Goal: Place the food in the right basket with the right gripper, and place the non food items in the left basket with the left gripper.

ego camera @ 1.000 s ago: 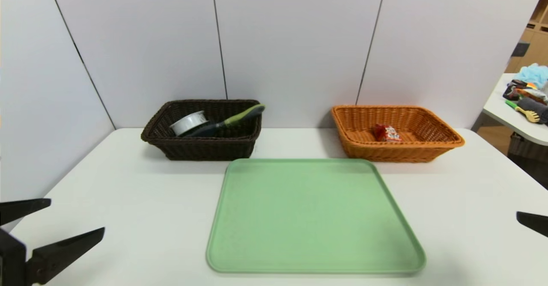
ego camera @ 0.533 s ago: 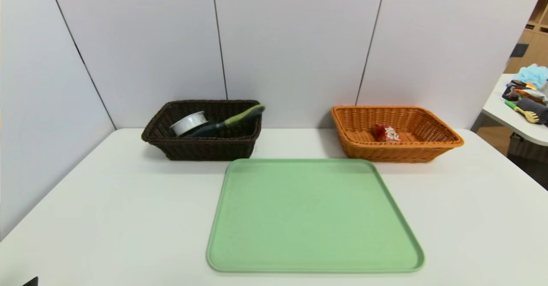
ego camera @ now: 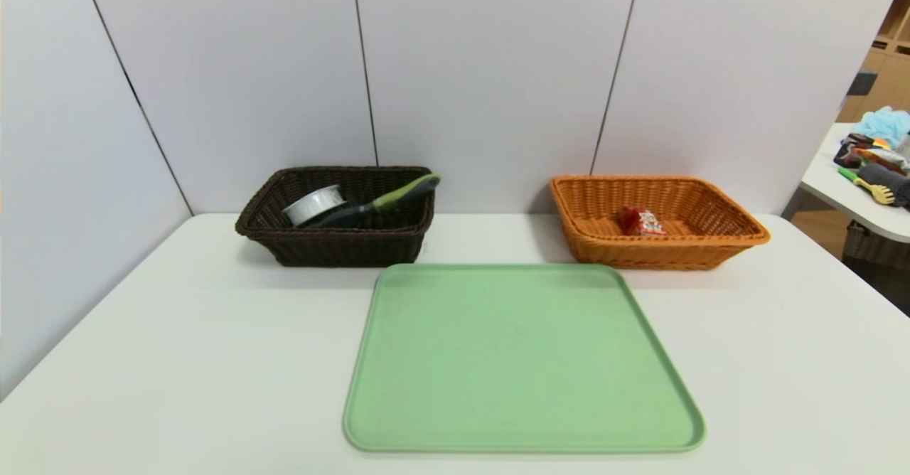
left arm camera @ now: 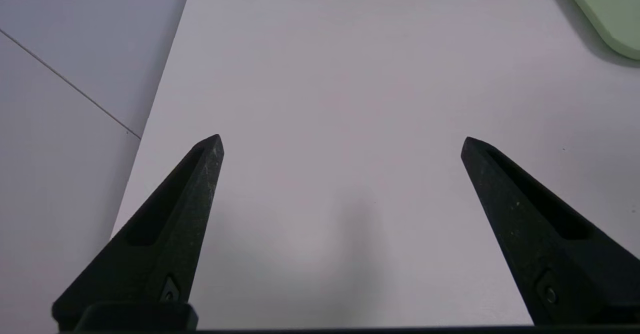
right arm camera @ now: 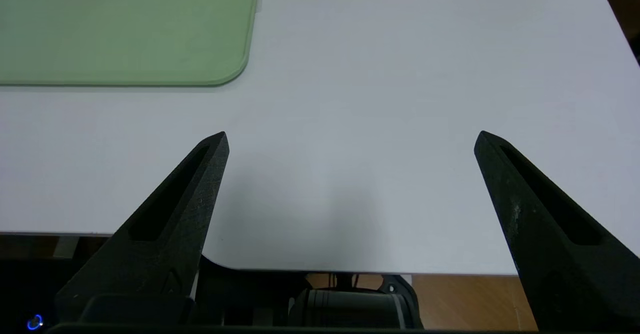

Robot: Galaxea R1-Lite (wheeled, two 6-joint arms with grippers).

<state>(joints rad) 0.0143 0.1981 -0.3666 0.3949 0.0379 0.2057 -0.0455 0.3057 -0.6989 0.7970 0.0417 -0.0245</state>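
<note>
Dark brown wicker: the left basket (ego camera: 348,249), in which we are seeing one white disc (ego camera: 313,205) and one brush (ego camera: 377,203), its olive-green handle leaning over the rim. Orange-tan wicker: the right basket (ego camera: 661,253), holding one red snack packet (ego camera: 642,221). Sorting, we are judging, is standing complete; the next move is calling only for keeping both arms clear. Left gripper (left arm camera: 342,141), spread wide, holding nothing, is hanging over the bench (ego camera: 199,347); right gripper (right arm camera: 352,139), likewise. Both are appearing only in their wrist views; the head view alone is showing us the baskets and contents.
</note>
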